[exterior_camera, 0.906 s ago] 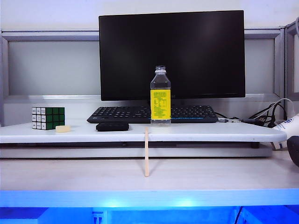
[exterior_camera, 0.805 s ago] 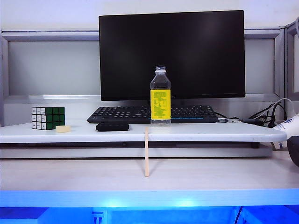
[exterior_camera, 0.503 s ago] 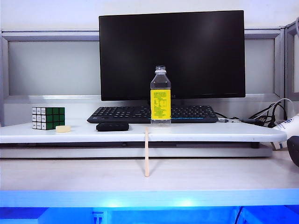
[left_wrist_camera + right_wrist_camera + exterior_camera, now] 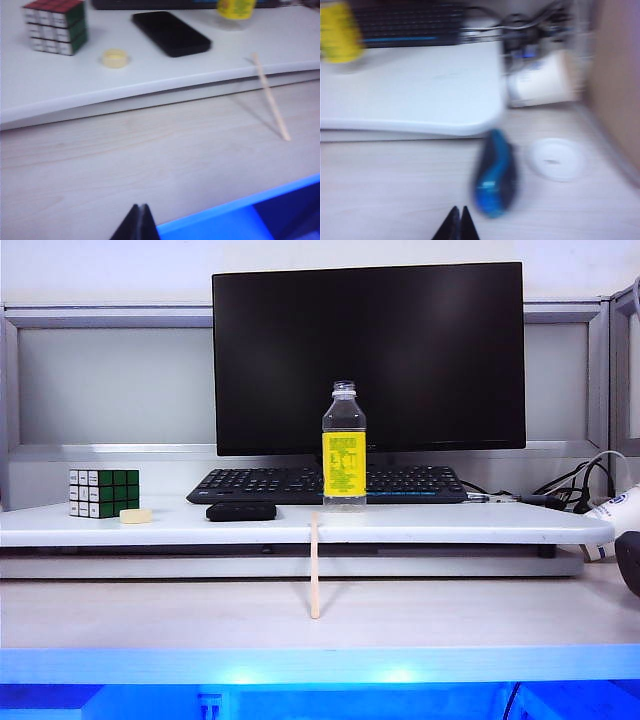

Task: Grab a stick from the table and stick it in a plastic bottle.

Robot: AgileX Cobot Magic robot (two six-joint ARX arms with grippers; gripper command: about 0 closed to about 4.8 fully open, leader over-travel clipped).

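The thin tan stick [image 4: 314,565] leans upright against the front edge of the raised white shelf, its lower end resting on the table [image 4: 150,615]. The left wrist view also shows the stick [image 4: 270,97]. The clear plastic bottle [image 4: 343,445] with a yellow label stands on the shelf behind the stick, and its label [image 4: 337,32] shows in the right wrist view. My left gripper [image 4: 140,206] is shut and empty over the table's front edge, well away from the stick. My right gripper [image 4: 458,209] is shut and empty near a blue mouse. Neither arm appears in the exterior view.
On the shelf [image 4: 450,525] are a puzzle cube [image 4: 103,492], a small cream piece [image 4: 135,515], a black phone [image 4: 240,511] and a keyboard [image 4: 280,483] before a monitor [image 4: 368,355]. A blue mouse [image 4: 495,172], a white lid [image 4: 556,159], a tipped cup [image 4: 540,80] and cables lie at the right.
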